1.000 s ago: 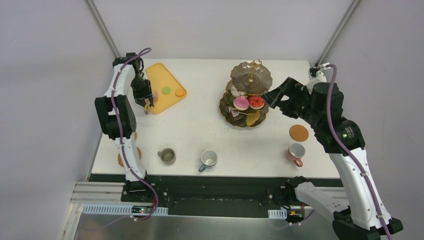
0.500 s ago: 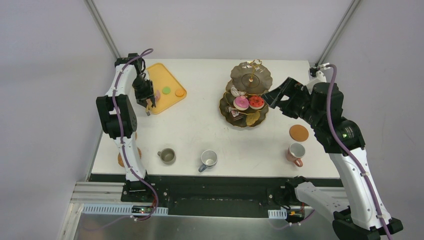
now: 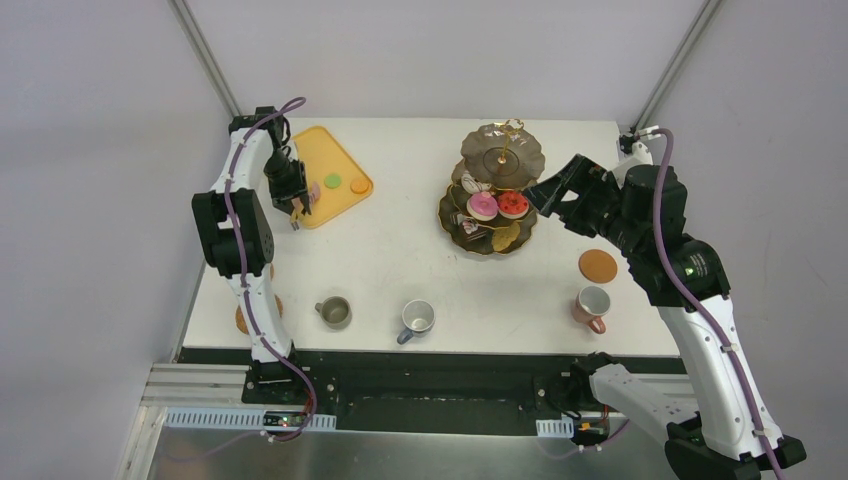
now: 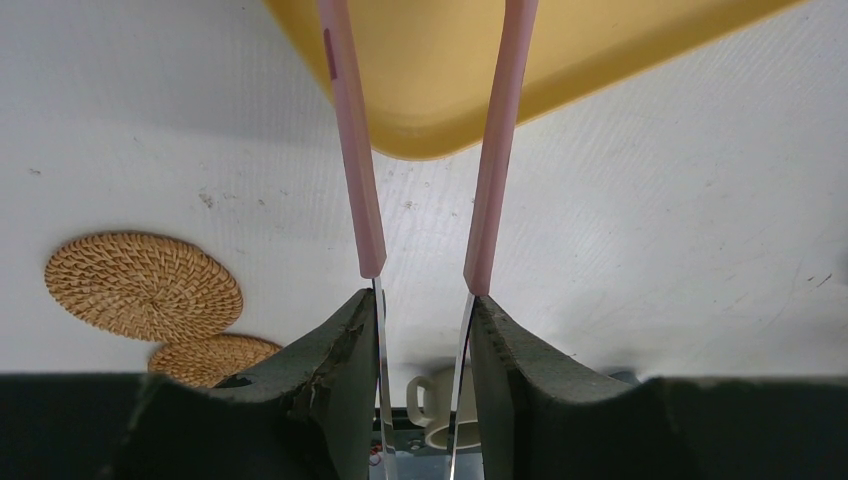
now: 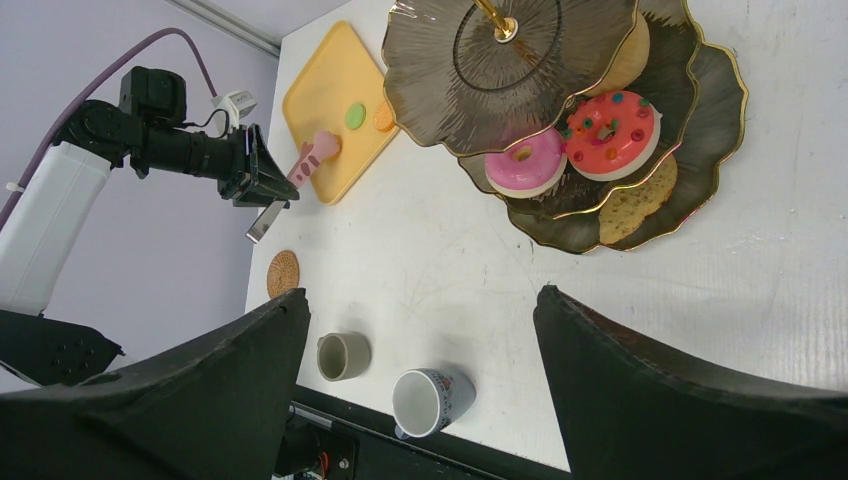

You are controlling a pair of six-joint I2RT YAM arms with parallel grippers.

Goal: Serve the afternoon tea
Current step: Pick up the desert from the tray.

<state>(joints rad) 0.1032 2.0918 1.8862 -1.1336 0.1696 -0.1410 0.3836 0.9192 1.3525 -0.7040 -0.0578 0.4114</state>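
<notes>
Left hand [image 4: 420, 300], tongs [image 4: 355, 150]; perhaps three coasters [image 3: 598, 265]

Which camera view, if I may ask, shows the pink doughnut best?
The right wrist view: the pink doughnut is large and sharp there. Top external shows it small; left wrist misses it.

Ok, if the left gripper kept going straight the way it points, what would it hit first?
Probably the yellow tray: the left gripper is shut on the pink tongs, whose arms reach out over it. Whether their tips touch it is unclear.
</notes>
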